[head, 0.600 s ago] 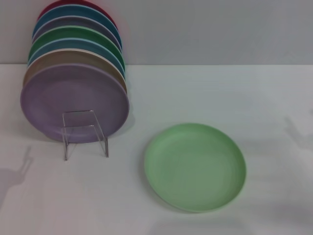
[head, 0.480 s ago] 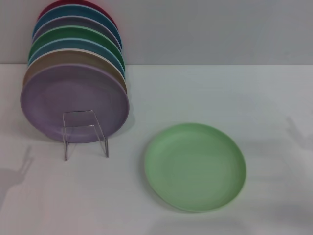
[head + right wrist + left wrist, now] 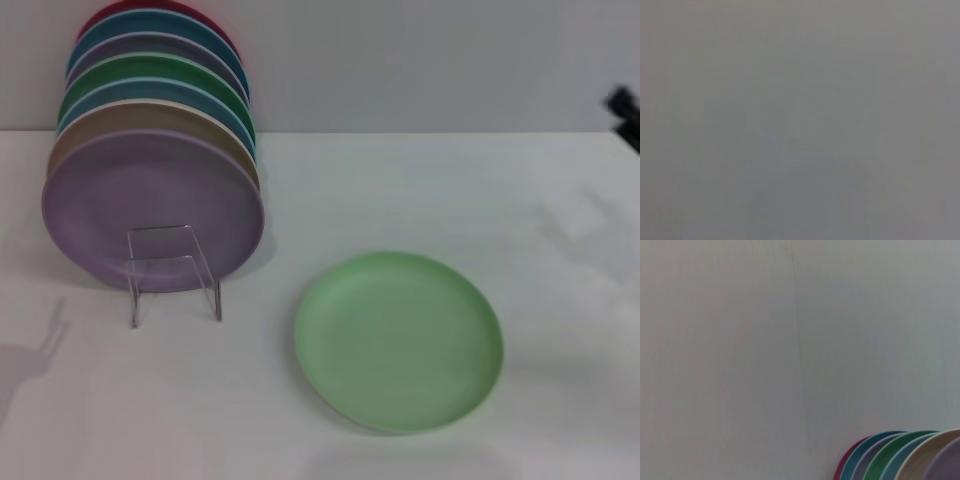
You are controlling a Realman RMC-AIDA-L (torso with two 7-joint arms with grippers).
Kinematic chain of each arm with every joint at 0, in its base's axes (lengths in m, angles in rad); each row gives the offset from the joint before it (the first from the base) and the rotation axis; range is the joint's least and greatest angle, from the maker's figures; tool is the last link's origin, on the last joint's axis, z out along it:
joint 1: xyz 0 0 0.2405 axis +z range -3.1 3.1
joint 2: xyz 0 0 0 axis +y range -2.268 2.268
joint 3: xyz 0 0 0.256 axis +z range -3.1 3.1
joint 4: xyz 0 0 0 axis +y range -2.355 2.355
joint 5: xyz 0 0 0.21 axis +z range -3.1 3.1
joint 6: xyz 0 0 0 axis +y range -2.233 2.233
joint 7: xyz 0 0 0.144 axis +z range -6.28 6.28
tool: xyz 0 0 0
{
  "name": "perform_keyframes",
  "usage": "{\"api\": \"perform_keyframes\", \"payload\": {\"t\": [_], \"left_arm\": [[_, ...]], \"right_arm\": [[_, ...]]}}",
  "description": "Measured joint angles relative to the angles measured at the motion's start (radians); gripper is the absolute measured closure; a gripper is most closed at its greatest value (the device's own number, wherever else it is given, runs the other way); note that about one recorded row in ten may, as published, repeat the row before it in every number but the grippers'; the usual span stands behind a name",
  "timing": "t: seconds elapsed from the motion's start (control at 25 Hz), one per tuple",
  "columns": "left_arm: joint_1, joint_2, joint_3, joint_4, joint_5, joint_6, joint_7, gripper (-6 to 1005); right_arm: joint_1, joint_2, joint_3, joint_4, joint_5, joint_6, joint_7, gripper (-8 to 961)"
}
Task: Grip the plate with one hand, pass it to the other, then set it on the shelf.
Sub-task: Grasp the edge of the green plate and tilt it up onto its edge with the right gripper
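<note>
Mint-green round plastic plate (image 3: 398, 341) lies flat on white table (image 3: 420, 190), ungripped.
Right gripper (image 3: 624, 108) enters at edge, finger state indeterminable; grip, handover, metal wire rack (image 3: 172, 270) placement remain.

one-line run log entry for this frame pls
stage: pre-grasp | mint-green plate: flat on table, untouched | right gripper: at right edge | left gripper: not visible | rack: full of plates

Right pincer (image 3: 624, 110) a dark tip at the head view's right edge, fingers unreadable
</note>
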Motion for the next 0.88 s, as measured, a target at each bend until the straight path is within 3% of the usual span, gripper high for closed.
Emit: {"api": "perform_keyframes", "payload": {"t": [0.12, 0.16, 0.2, 0.32, 0.4, 0.44, 0.48, 0.64, 0.88], "left_arm": [[-0.002, 0.000, 0.000, -0.002, 0.001, -0.010, 0.000, 190], [-0.003, 0.000, 0.000, -0.002, 0.001, -0.013, 0.000, 190], [-0.003, 0.000, 0.000, -0.002, 0.001, -0.013, 0.000, 190], [-0.006, 0.000, 0.005, -0.003, 0.001, -0.016, 0.000, 190], [-0.008, 0.000, 0.011, -0.003, -0.001, -0.023, 0.000, 190], [-0.009, 0.000, 0.013, -0.003, -0.003, -0.027, 0.000, 190], [-0.010, 0.000, 0.013, -0.003, -0.003, -0.029, 0.000, 190], [-0.015, 0.000, 0.014, -0.003, -0.001, -0.033, 0.000, 190], [-0.017, 0.000, 0.014, -0.003, -0.001, -0.033, 0.000, 190]], "right_arm": [[0.003, -0.004, -0.177, 0.264, -0.139, -0.250, 0.277, 121], [0.001, -0.010, -0.290, 0.437, -0.294, -0.397, 0.496, 121], [0.001, -0.010, -0.290, 0.437, -0.294, -0.397, 0.496, 121], [0.011, -0.010, -0.383, 0.639, -0.645, -0.501, 0.839, 121], [0.047, -0.012, -0.418, 0.710, -0.912, -0.485, 1.102, 121], [0.106, -0.016, -0.432, 0.737, -1.157, -0.415, 1.360, 121], [0.106, -0.016, -0.432, 0.737, -1.157, -0.415, 1.360, 121], [0.199, -0.018, -0.427, 0.719, -1.444, -0.205, 1.638, 122], [0.204, -0.015, -0.428, 0.718, -1.463, -0.143, 1.622, 121]]}}
